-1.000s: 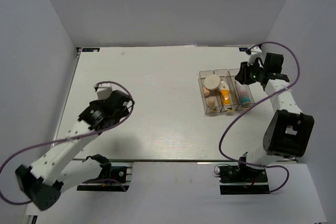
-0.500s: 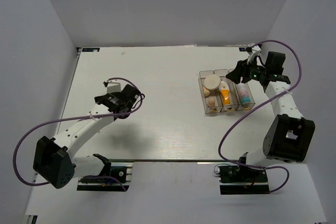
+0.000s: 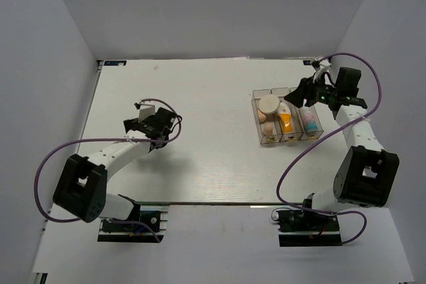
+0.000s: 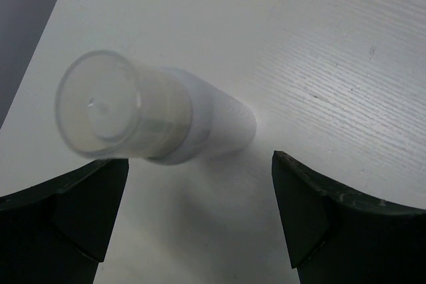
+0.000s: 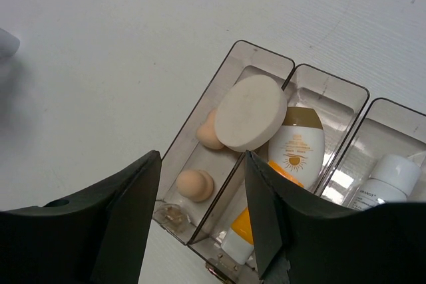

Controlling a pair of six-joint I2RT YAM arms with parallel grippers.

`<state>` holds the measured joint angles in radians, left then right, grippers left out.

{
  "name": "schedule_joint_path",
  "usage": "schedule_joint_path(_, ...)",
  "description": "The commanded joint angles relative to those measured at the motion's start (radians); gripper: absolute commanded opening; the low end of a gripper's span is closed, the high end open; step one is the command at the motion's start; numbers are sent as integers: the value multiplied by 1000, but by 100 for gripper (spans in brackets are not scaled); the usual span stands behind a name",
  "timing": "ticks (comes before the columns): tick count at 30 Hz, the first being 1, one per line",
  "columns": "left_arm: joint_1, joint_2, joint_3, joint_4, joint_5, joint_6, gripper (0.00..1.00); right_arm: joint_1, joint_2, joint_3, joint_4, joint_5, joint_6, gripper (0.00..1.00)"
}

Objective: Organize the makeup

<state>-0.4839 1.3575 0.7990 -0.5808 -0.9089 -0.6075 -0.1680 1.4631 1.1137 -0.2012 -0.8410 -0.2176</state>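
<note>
Left wrist view: my left claw [image 4: 200,191] wide, empty, facing the white clear-capped bottle [image 4: 156,114].
Bottle sits left of centre; closing off-centre could, I judge, roll it away.

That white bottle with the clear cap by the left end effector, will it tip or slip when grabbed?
The white bottle appears to stand upright, tall and narrow, so a one-sided nudge could tip it; being round, it would probably roll. Its smooth wall may slip in the left end effector.
</note>
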Motion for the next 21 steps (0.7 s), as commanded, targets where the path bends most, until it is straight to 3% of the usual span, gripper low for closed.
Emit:
schedule_joint_path(1, 24, 34, 3, 133, -36, 61, 98, -1, -41, -12, 43, -27, 21, 59)
schedule_joint_path(7, 68, 61, -7, 179, -45, 57, 97, -1, -47, -14, 34, -10, 15, 59)
schedule_joint_path(9, 79, 60, -6, 176, -47, 43, 89, -1, -47, -11, 31, -7, 12, 59)
schedule_joint_path(13, 79, 34, -29, 193, -25, 38, 56, 1, -46, -8, 22, 0, 11, 59)
schedule_joint_path(14, 79, 19, -35, 199, -19, 38, 41, 1, -47, -8, 16, 3, 6, 59)
schedule_joint_path(18, 79, -49, -52, 205, 10, 41, 15, -2, -47, -6, 5, 10, 0, 59)
schedule_joint_path(21, 58, -150, -29, 213, 67, 69, 2, -1, -50, -8, -1, 10, -5, 59)
